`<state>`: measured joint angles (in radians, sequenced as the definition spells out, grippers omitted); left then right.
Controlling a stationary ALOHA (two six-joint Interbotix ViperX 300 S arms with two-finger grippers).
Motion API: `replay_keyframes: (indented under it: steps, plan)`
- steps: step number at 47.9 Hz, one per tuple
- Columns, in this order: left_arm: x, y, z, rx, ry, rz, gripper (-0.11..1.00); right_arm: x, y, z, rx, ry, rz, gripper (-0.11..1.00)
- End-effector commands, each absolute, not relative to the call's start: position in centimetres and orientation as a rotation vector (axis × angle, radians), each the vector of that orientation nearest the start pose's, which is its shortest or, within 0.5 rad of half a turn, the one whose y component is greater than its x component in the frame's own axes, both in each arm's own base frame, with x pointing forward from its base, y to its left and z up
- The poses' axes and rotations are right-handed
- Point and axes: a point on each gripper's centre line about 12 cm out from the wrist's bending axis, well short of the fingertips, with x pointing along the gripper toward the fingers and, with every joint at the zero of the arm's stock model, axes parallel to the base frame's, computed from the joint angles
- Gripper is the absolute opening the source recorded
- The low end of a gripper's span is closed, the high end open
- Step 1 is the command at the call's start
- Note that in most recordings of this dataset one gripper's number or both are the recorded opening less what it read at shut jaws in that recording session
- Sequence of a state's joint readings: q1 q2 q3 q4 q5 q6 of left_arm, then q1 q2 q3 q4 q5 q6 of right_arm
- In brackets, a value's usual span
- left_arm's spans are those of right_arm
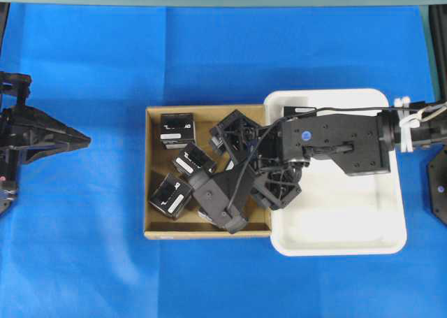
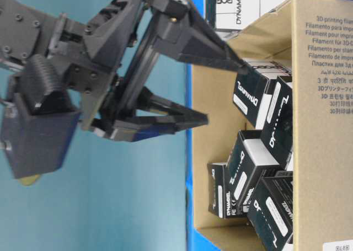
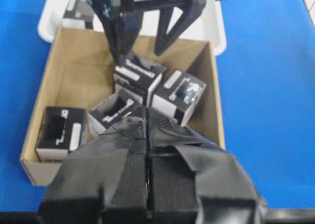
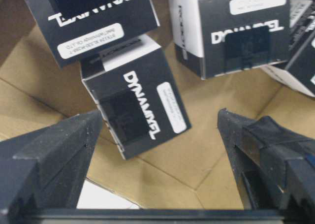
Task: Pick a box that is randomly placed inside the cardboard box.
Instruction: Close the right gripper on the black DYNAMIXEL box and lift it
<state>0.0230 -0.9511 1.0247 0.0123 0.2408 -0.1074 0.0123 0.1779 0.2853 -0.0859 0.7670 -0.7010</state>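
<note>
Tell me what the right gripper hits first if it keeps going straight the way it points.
Probably the black carton lying tilted between the open right gripper fingers, with the cardboard box floor right behind it; depth is hard to judge.

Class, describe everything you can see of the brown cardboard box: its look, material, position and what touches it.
The cardboard box is shallow, roughly square, brown corrugated card with low walls and an open top; one outer wall carries printed lettering. It lies flat on the blue cloth, its right side against the white tray. Several small black cartons lie jumbled inside. The right gripper, jaws wide open, reaches down into it, holding nothing.
</note>
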Motion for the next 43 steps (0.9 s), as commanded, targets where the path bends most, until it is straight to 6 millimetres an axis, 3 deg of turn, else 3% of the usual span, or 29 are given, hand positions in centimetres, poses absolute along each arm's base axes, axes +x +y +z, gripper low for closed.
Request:
replay_keyframes:
  steps: [1,21,43]
  plan:
    - [20.4,0.5,30.0,-0.096,0.290,0.042,-0.07,42.1,0.1,15.8,-0.711,1.196,0.442,1.00]
    - [20.4,0.5,30.0,-0.098,0.290,0.041,-0.07,42.4,0.1,11.9,-0.709,1.222,0.461,1.00]
    - [20.4,0.5,29.9,-0.098,0.291,0.042,-0.07,42.2,0.2,11.5,-0.686,1.243,0.460,0.99]
